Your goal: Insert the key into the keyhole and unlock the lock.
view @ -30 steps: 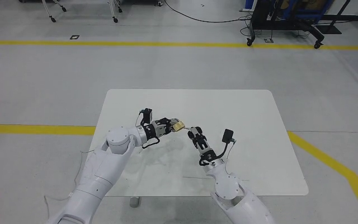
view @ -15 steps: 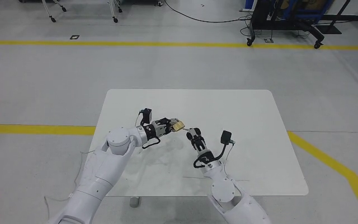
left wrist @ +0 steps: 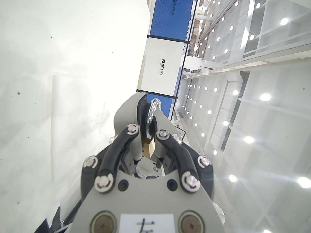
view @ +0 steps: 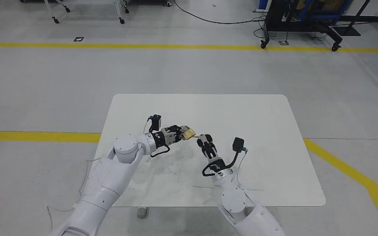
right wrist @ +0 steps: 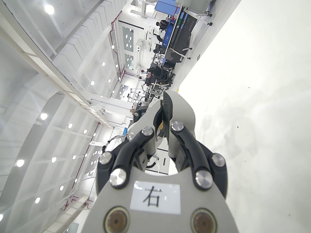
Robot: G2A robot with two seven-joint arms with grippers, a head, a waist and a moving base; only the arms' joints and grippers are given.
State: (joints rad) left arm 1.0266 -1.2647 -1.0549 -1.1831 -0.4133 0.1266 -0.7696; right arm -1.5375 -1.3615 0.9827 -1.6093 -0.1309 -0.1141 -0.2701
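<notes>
1. Nearest, over the middle of the table (view: 266, 118), the right gripper (right wrist: 163, 109) has its pads pressed together on a thin tan sliver, the key (right wrist: 160, 123). The key's blade sticks out of the pads toward the padlock.
2. From above, that gripper's tip lies just right of the padlock (view: 188, 133) and slightly nearer. Whether the key meets the keyhole is too small to tell.
3. The left gripper (view: 182, 130) pinches the padlock above the table, left of centre.
4. Its wrist view also shows the grip. The silver shackle (left wrist: 152, 109) is clamped between the fingers, and the brass body (left wrist: 148, 147) shows below it in that view.
5. Farthest, a yellow floor line (view: 177, 45) runs across, with a wheeled frame (view: 301, 23) at the far right, cut off at the edge.
</notes>
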